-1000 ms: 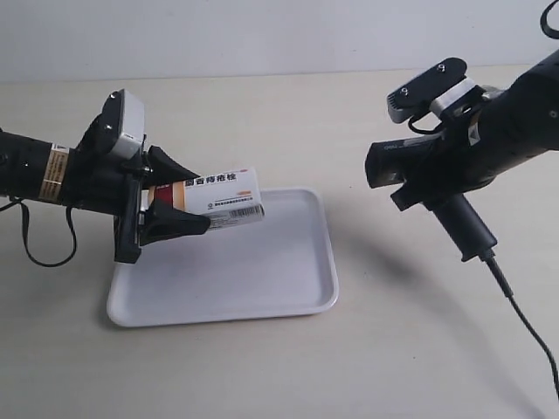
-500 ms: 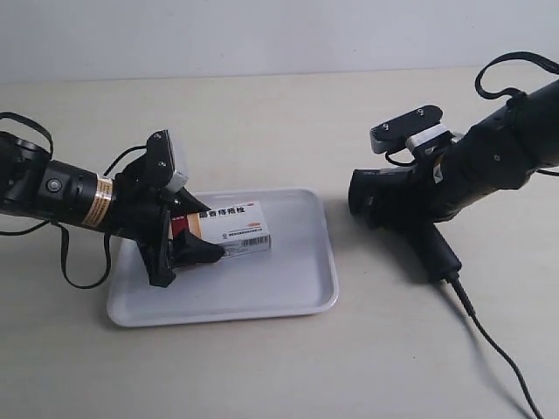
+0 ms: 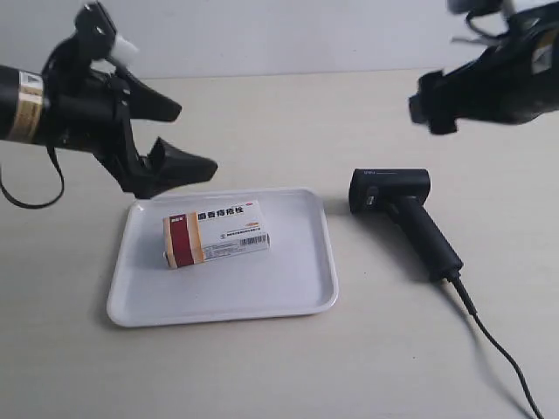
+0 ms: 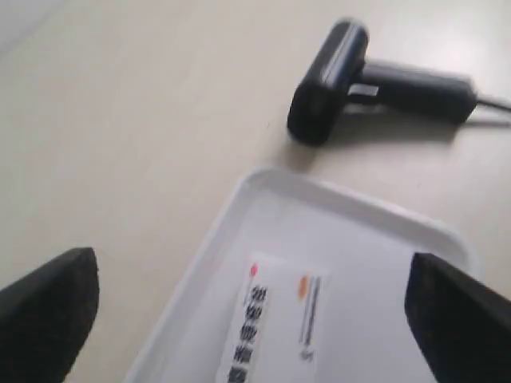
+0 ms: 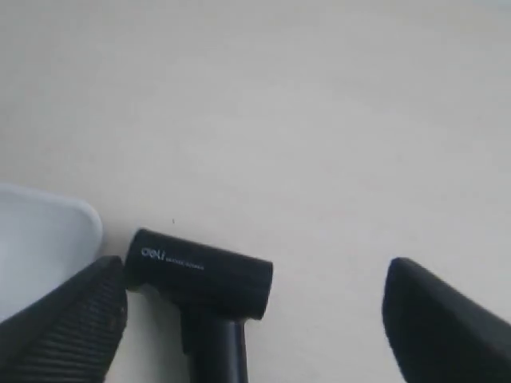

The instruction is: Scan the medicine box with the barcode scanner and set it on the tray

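Note:
The medicine box (image 3: 216, 237) lies flat on the white tray (image 3: 293, 271), red band toward the exterior view's left, touching nothing else. My left gripper (image 3: 194, 138) hangs open above the tray's far left corner; in its wrist view the box (image 4: 275, 327) and tray rim (image 4: 319, 187) lie below the open gripper (image 4: 249, 275). The black barcode scanner (image 3: 403, 214) lies on the table beside the tray, cable trailing toward the front. My right gripper (image 5: 255, 275) is open and empty, high above the scanner (image 5: 204, 275). Its arm (image 3: 489, 83) is at the exterior view's upper right.
The scanner's cable (image 3: 502, 353) runs across the table to the front right corner. The tray's corner (image 5: 48, 231) lies close to the scanner's head. A pale wall rises behind the beige table (image 3: 288, 122).
The left gripper opened, left the box on the tray, then rose and drew back. The right gripper let go of the scanner, which now lies on the table, and lifted away.

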